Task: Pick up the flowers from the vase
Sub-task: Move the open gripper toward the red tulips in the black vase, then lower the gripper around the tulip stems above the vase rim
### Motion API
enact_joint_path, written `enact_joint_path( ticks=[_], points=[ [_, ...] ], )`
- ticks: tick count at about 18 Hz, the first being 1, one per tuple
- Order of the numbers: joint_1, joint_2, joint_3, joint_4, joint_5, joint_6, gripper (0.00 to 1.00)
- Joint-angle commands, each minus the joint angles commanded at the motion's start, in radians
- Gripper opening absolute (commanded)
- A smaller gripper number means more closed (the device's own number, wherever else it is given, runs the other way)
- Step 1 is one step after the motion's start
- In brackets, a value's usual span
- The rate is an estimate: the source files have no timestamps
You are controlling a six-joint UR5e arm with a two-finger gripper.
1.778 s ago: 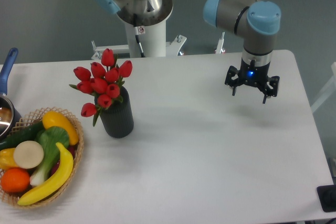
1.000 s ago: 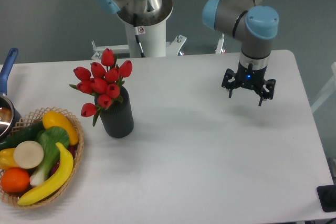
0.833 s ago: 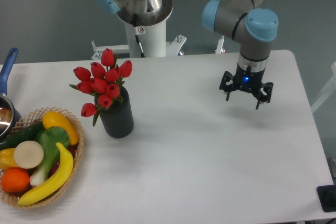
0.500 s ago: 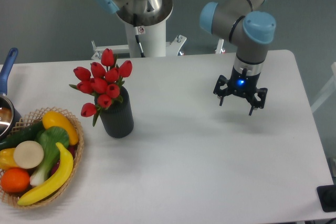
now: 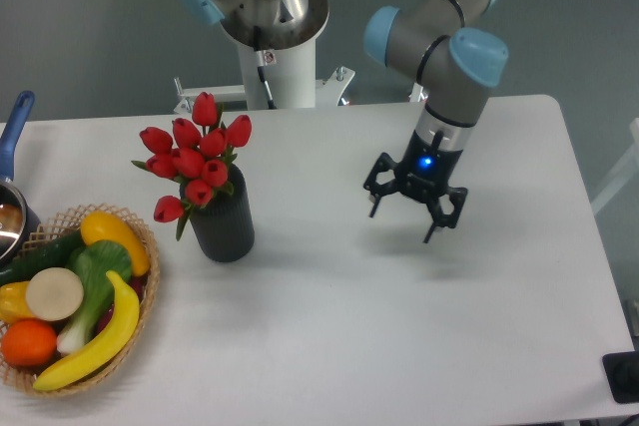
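The white surface (image 5: 329,326) is a smooth matte slab with rounded far corners; its right edge slants down past the frame's right side and its near edge runs out of view at the bottom. A wide bare stretch of it lies between the vase and the arm, and more bare room fills the whole near right part.

The arm (image 5: 439,37) is grey metal tubing with pale blue plastic caps at the joints, reaching down from the top over the right half of the surface. A second, similar robot base (image 5: 262,7) stands on a white column behind the far edge.

At the left edge sits a round woven basket (image 5: 140,236), its wicker rim partly cut off by the frame, holding glossy fruit and vegetables: a long yellow banana (image 5: 95,341), a yellow pepper, a green leafy stalk, an orange and a pale round disc. Beyond it a blue pot handle (image 5: 14,127) pokes in from the left.

The vase (image 5: 224,221) is a dark ribbed cylinder standing upright just right of the basket, apart from it. The flowers (image 5: 195,157) sit in its mouth: red tulip buds with green leaves, one bud drooping over the rim on the left.

The gripper (image 5: 414,202) is black, tilted, with a blue light on its body; its jaws are spread and hold nothing, hanging above the surface well to the right of the vase.
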Motion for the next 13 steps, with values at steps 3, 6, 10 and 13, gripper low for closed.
enact_joint_path(
  ticks=[3,6,10,13],
  points=[
    [-0.009,0.045,-0.026,-0.002,-0.039,0.049,1.00],
    [-0.057,0.054,-0.028,-0.002,-0.059,0.086,1.00],
    [-0.064,0.144,-0.101,-0.003,-0.154,0.094,1.00],
    [-0.064,0.204,-0.144,-0.005,-0.200,0.094,1.00]
  ],
)
